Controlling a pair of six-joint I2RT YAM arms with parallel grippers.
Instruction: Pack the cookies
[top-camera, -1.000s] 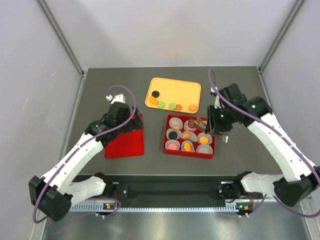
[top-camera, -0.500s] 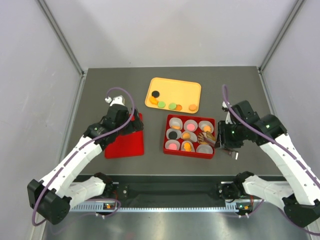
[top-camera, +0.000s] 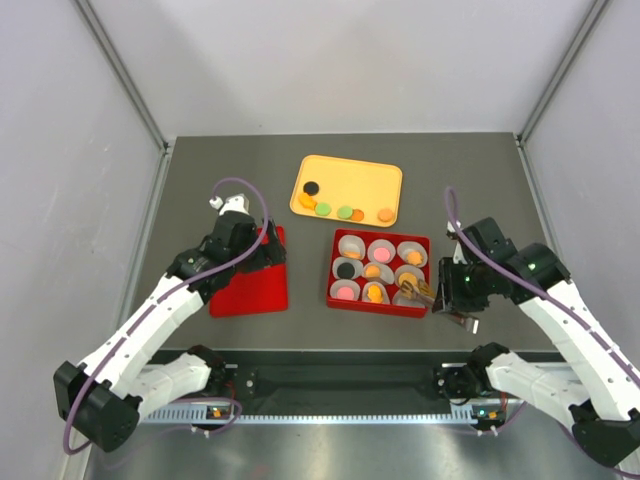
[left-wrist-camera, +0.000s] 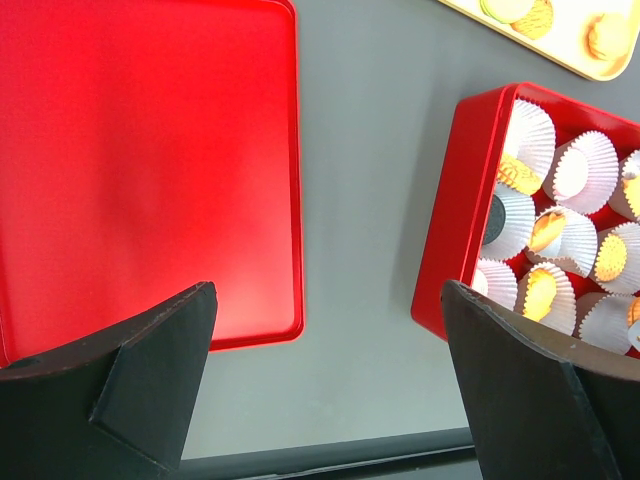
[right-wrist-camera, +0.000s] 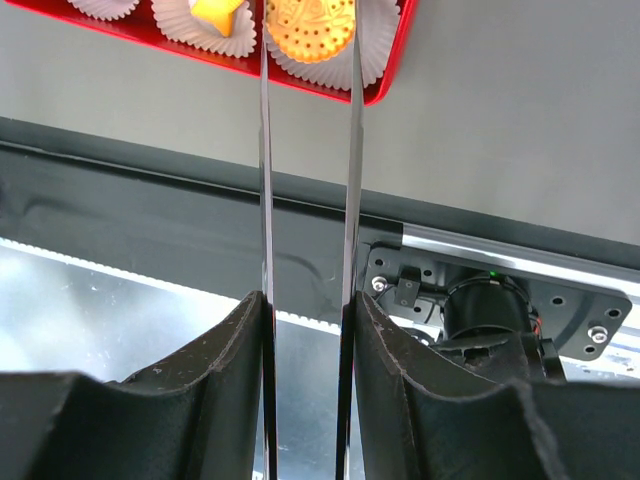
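Observation:
My right gripper (top-camera: 449, 294) (right-wrist-camera: 305, 300) is shut on thin metal tongs (right-wrist-camera: 264, 150). The tongs pinch an orange cookie (right-wrist-camera: 310, 25) over the white paper cup at the near right corner of the red box (top-camera: 333, 268), and they also show in the top view (top-camera: 424, 291). The other cups hold orange, pink and black cookies. Several loose cookies, such as a black one (top-camera: 312, 187) and a green one (top-camera: 323, 209), lie on the yellow tray (top-camera: 380, 180). My left gripper (top-camera: 268, 248) (left-wrist-camera: 330, 390) is open and empty, above the right part of the red lid (left-wrist-camera: 140, 160).
The flat red lid (top-camera: 250, 285) lies left of the box. The yellow tray stands behind the box. The arm bases and a black rail (top-camera: 340, 382) run along the near table edge, and grey walls close in both sides.
My right arm has drawn back toward the near edge, taking the tongs and orange cookie from the box's far right cup to its near right cup. The left arm has barely moved.

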